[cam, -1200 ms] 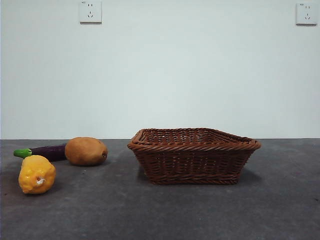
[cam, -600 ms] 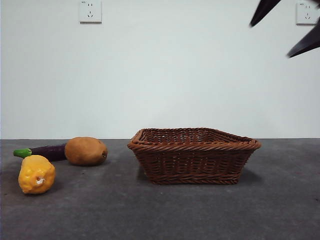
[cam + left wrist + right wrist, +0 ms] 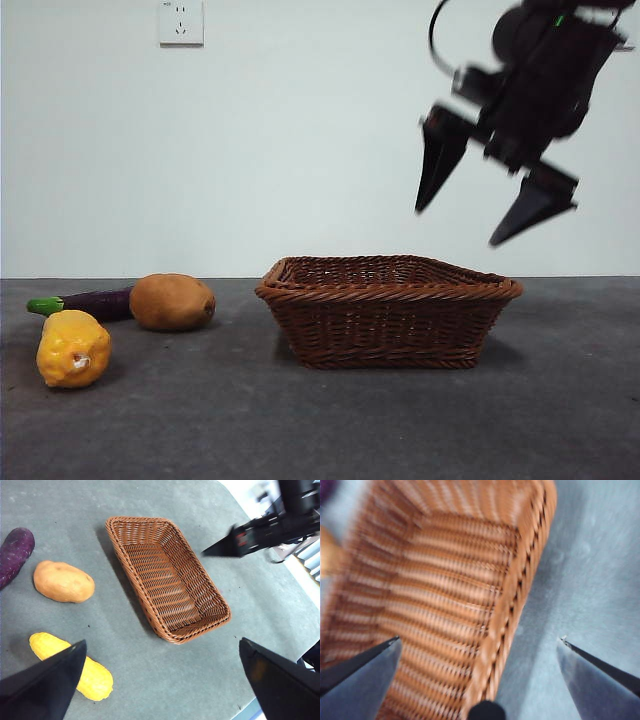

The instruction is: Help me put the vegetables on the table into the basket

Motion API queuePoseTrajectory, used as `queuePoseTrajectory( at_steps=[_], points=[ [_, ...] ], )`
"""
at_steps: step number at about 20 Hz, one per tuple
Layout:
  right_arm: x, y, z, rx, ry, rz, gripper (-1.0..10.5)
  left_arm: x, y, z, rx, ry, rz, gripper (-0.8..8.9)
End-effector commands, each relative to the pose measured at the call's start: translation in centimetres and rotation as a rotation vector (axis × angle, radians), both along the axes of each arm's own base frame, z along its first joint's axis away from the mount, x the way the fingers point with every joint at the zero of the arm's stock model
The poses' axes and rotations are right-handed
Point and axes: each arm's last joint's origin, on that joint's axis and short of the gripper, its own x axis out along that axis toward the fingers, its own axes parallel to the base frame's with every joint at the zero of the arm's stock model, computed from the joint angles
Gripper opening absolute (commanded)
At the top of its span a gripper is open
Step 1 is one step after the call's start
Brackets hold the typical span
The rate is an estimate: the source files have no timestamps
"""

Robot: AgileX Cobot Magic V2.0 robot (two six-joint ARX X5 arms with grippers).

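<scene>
The yellow pepper-like vegetable (image 3: pixel 73 348), the tan potato (image 3: pixel 172 302) and the purple eggplant (image 3: pixel 90 303) lie on the table (image 3: pixel 300 420), left of the empty wicker basket (image 3: pixel 388 325). My right gripper (image 3: pixel 457 227) hangs open and empty above the basket's right end; its wrist view (image 3: pixel 480 639) looks down on the blurred basket (image 3: pixel 445 600). My left gripper (image 3: pixel 162 641) is open and empty, high above the table, seeing the basket (image 3: pixel 165 575), the potato (image 3: pixel 63 581), the yellow vegetable (image 3: pixel 75 667), the eggplant (image 3: pixel 15 552) and the right arm (image 3: pixel 270 527).
A white wall with a socket (image 3: pixel 181 22) stands behind the table. The table's edge (image 3: pixel 250 705) shows in the left wrist view, beyond the basket's near end.
The right arm has come down from the top right corner into the front view and now hangs above the basket's right end. The vegetables and basket have not moved.
</scene>
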Motion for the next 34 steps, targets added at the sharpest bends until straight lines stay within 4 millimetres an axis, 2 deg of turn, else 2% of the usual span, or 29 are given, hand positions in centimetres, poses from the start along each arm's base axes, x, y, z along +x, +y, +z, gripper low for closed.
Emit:
queuePoseTrajectory(
  at_steps=[1,5,9,12,18,21,25,27,28,31,34],
  points=[
    [0.7,0.6,-1.9,-0.019,0.034,0.002,5.9,0.1,0.0,0.2,-0.005,-0.01,-0.002,6.57],
    [1.6,1.3,-4.4,-0.056,0.064,-0.011,5.9,0.1,0.0,0.1,0.005,-0.007,0.01,6.57],
    [2.1,1.7,-5.2,-0.053,0.061,-0.034,3.9,0.3,0.0,0.0,0.007,-0.001,0.013,6.57],
    [2.0,1.9,-5.4,-0.05,0.071,-0.037,1.5,0.6,0.1,-0.2,0.033,0.023,0.048,6.57],
    [1.7,2.8,-5.4,-0.081,0.073,-0.056,1.2,1.1,0.2,-0.6,0.035,0.06,0.05,6.57],
    [1.7,2.7,-5.4,-0.088,0.072,-0.078,-0.1,1.1,0.2,-0.6,0.035,0.061,0.05,6.56],
    [1.8,2.8,-5.1,-0.075,0.055,-0.086,-0.1,1.2,0.2,-0.9,0.047,0.088,0.065,6.56],
    [1.4,2.6,-3.4,-0.062,0.017,-0.086,-0.1,1.5,0.4,-1.3,0.087,0.125,0.11,6.57],
    [0.9,2.5,-1.8,-0.051,-0.016,-0.087,-0.1,1.7,0.4,-1.5,0.1,0.138,0.124,6.56],
    [-1.8,1.7,4.5,-0.008,-0.16,-0.08,-0.1,2.8,0.5,-2.2,0.094,0.201,0.144,6.56],
    [-5.9,0.4,10.3,0.009,-0.307,-0.045,-0.1,4.5,0.1,-3.4,0.131,0.285,0.166,6.56]
  ],
)
